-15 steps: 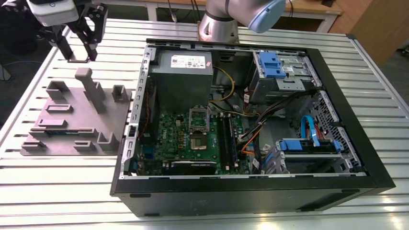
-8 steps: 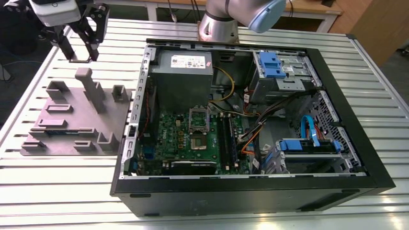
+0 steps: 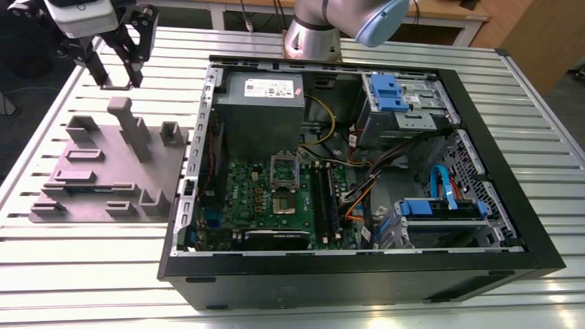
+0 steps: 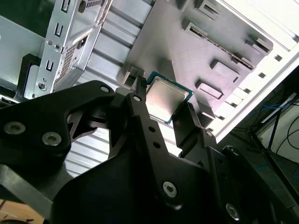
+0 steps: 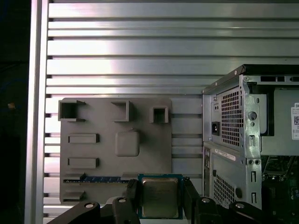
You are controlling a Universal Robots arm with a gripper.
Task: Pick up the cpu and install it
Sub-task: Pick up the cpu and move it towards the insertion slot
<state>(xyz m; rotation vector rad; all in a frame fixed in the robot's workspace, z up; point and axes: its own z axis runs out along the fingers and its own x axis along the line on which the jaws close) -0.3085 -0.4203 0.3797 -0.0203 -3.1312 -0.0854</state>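
Pickup looks done: the gripper (image 3: 116, 81) has its fingers (image 5: 132, 189) clamped on two opposite edges of the cpu (image 5: 160, 197), whose metal top shows in both wrist views. In the exterior view you'll find it over the bench (image 3: 302, 288) at the far end of the grey tray (image 3: 101, 171), apparently clear of it, to the exterior view's left of the open case (image 3: 366, 274). Installing is not done; the cpu is well apart from the motherboard (image 3: 265, 199) inside the case.

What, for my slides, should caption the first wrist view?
Gripper holds the chip, grey tray and computer case beyond.
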